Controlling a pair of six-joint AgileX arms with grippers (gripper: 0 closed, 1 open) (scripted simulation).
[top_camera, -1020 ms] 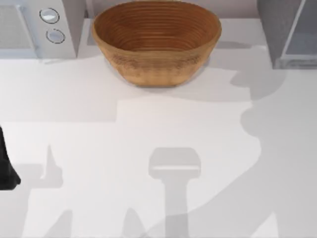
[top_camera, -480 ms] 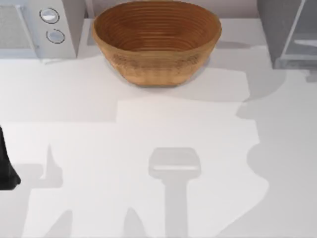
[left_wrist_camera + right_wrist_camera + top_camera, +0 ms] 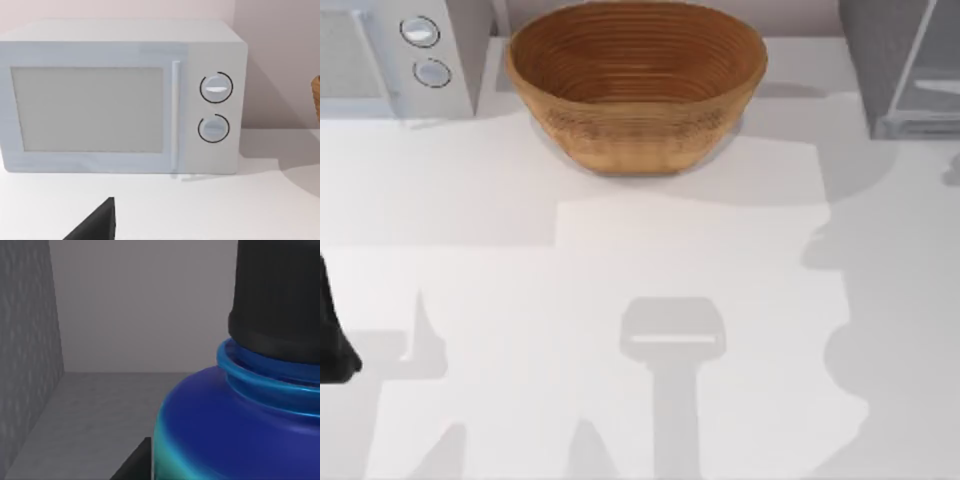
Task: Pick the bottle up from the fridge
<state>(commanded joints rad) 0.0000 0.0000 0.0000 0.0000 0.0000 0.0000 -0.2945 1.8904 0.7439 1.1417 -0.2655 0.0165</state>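
Top view: white tabletop (image 3: pixel 620 260). Basket (image 3: pixel 636 85) at the far middle; white microwave (image 3: pixel 395 55) at the far left; grey fridge (image 3: pixel 900 65) at the far right, with its pale glass panel angled. Left arm parked at the left edge, seen as a dark shape (image 3: pixel 332 335).

Left wrist view: microwave front, two dials, closed door. A dark tip of the left hand (image 3: pixel 97 225) sits low in frame; how far it is open cannot be told.

Right wrist view: bottle (image 3: pixel 235 430) very close to the camera, blue body, teal band low down, black cap (image 3: pixel 277 295) above. It stands on the fridge's grey floor, with a grey side wall and back wall beyond. A dark edge by the bottle's base is likely part of the right hand (image 3: pixel 132 465); its opening and any grip cannot be told.

Risks, as judged:
- Closing off-centre on the round body may let the bottle slip or topple.
- Lifting too high inside the cabinet may strike the frame.
- Withdrawing askew may catch the glass panel.
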